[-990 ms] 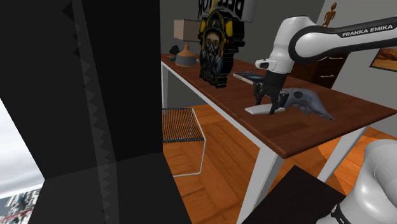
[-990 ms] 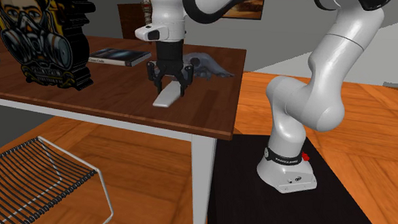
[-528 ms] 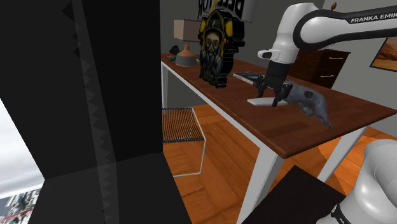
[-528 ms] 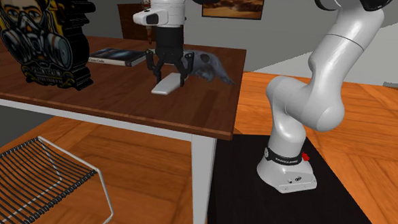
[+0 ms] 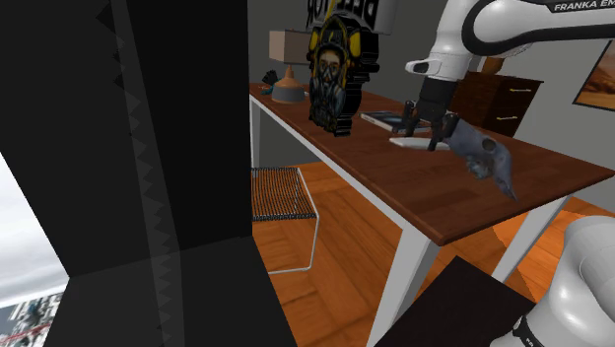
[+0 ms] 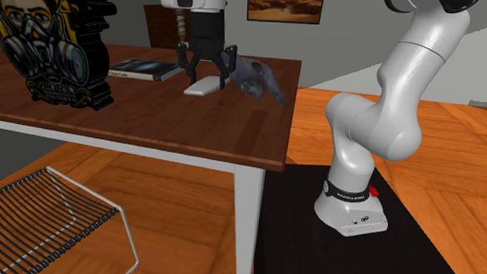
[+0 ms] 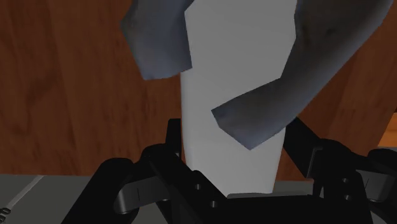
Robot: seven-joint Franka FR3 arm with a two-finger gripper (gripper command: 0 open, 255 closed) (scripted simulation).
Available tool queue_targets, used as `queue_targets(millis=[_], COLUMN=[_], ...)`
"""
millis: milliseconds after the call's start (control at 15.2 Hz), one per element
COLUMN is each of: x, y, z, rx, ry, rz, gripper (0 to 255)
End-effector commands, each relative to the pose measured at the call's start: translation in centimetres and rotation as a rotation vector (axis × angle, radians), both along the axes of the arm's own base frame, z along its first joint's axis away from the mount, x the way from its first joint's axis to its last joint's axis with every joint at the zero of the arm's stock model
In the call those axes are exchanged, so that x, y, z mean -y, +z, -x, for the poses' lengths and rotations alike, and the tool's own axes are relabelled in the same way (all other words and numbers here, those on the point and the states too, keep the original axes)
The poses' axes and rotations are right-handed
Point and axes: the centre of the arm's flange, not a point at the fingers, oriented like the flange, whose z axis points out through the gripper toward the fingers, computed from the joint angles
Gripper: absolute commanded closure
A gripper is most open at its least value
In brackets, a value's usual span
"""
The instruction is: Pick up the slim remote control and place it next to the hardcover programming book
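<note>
My black gripper (image 5: 426, 132) (image 6: 207, 72) is shut on the slim white remote (image 5: 411, 143) (image 6: 202, 87) and holds it level a little above the brown table (image 5: 444, 202) (image 6: 151, 125). The dark hardcover book (image 5: 382, 119) (image 6: 144, 68) lies flat just beyond the remote, towards the second exterior view's left. In the wrist view the remote (image 7: 232, 95) runs out from between the fingers (image 7: 149, 184). A crumpled grey-blue thing (image 7: 305, 83) lies beside it on the table.
The grey-blue thing (image 5: 488, 158) (image 6: 256, 78) lies close beside the gripper. A black block with a gas-mask picture (image 5: 335, 84) (image 6: 49, 46) and a lamp (image 5: 288, 69) stand farther along the table. A wire chair stands on the floor.
The gripper has risen with the remote and carried it away from the table's near part, over towards the book and the grey-blue thing. The fingers stayed shut.
</note>
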Motion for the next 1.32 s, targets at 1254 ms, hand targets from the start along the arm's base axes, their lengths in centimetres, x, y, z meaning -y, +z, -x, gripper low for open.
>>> queue_targets(millis=[1254], x=[27.5], y=[0.0], z=[-2.6], rx=[0.000], ry=[0.000], rz=[0.000], gripper=[255])
